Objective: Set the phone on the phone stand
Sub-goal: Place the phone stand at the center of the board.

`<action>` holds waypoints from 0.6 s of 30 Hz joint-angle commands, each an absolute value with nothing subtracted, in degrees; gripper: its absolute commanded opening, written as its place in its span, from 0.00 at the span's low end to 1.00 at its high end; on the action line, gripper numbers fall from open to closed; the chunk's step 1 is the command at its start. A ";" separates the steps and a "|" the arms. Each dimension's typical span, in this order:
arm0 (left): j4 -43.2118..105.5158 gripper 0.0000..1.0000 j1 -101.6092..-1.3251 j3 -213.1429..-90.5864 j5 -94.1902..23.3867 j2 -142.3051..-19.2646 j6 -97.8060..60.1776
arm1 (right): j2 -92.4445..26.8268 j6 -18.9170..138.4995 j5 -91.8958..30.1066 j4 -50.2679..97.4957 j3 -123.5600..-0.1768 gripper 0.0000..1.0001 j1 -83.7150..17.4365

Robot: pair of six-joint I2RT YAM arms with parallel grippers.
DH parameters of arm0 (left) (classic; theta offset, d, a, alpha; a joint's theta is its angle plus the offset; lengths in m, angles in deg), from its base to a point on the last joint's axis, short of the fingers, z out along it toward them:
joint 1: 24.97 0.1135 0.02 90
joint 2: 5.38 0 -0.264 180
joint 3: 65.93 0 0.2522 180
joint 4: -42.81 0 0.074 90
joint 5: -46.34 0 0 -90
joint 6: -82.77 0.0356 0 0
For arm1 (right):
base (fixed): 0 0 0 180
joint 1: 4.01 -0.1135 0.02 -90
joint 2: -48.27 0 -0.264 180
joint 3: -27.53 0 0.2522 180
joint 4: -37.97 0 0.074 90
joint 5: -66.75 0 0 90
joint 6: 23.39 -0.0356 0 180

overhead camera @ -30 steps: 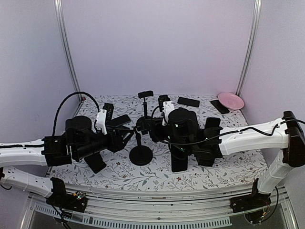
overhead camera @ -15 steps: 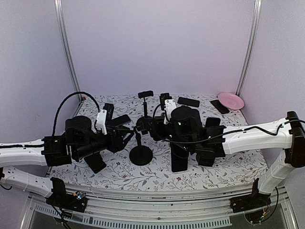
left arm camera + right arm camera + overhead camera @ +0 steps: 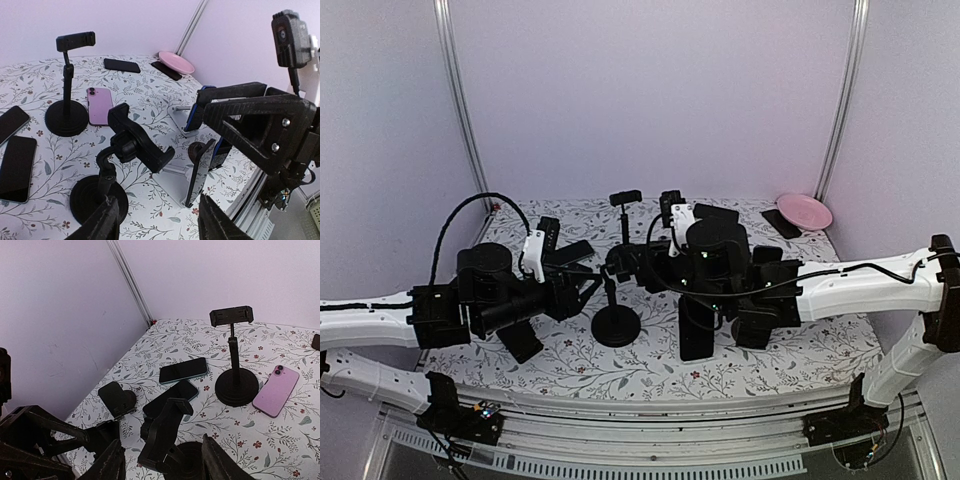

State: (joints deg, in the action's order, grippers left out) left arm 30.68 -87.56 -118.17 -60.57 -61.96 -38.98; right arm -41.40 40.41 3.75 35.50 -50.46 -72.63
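Note:
A black phone stand stands mid-table, its round base (image 3: 616,325) between my two grippers. Its tilted empty clamp (image 3: 137,137) and base (image 3: 97,200) are just ahead of my left gripper (image 3: 162,220), which is open and empty. My right gripper (image 3: 165,465) faces the same clamp (image 3: 165,432) from the other side, open and empty. In the top view the left gripper (image 3: 588,285) and right gripper (image 3: 630,262) flank the stand's post. A pink phone (image 3: 99,105) lies flat beside a second stand; it also shows in the right wrist view (image 3: 276,390).
A second, taller stand (image 3: 625,200) is behind. Black phones lie at the left (image 3: 183,370) (image 3: 170,397) and at the back (image 3: 715,213). A pink plate (image 3: 804,211) sits back right. Dark upright slabs (image 3: 695,335) on mounts stand near the left arm (image 3: 520,340) and the right arm.
My right arm has drifted slightly right and back from the stand. The left arm and the stand have not moved.

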 commanded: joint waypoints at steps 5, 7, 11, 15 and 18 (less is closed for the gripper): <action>29.58 0.52 -88.47 -117.93 -60.25 -62.44 -39.76 | -39.14 39.88 2.35 33.27 -50.13 0.58 -73.01; 29.04 0.52 -88.49 -118.08 -60.42 -62.82 -39.84 | -38.74 39.95 2.24 32.80 -50.00 0.61 -73.01; 28.17 0.52 -88.58 -118.41 -61.08 -63.33 -40.24 | -37.50 39.97 2.08 32.33 -49.34 0.68 -73.05; 27.30 0.52 -88.69 -118.82 -61.69 -63.60 -40.74 | -36.81 40.06 2.08 31.10 -49.24 0.73 -73.01; 26.07 0.52 -88.66 -119.67 -62.02 -64.51 -40.81 | -36.66 39.99 1.60 30.47 -49.25 0.74 -73.04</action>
State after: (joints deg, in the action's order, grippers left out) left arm 27.97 -87.60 -118.20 -61.03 -63.42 -40.25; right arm -38.23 40.24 2.48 32.07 -49.78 -72.63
